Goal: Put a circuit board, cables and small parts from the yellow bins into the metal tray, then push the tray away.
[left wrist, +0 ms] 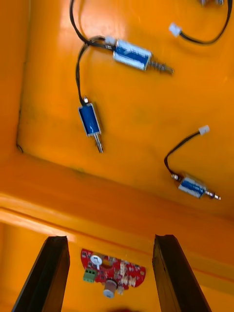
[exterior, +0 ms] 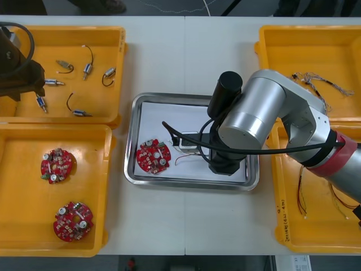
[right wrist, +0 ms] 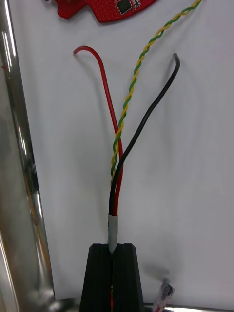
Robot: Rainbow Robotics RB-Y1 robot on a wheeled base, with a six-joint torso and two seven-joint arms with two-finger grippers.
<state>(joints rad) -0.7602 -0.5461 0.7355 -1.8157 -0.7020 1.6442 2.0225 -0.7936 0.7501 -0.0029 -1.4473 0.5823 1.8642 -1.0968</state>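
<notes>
White-lined metal tray (exterior: 130,141), right gripper (right wrist: 113,251) clamping cables (right wrist: 115,195) near its rim, left gripper (left wrist: 111,239) spread over yellow bin (left wrist: 48,73)

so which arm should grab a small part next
Left. The left hand hangs open right above the small metal parts in a yellow bin. The right hand is down in the metal tray, shut on the cables.

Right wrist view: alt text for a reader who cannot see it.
The right gripper, shut on a cable bundle of red, black and twisted green-yellow wires, holds it over the white inside of the metal tray. A red circuit board lies beyond the wire ends.
</notes>
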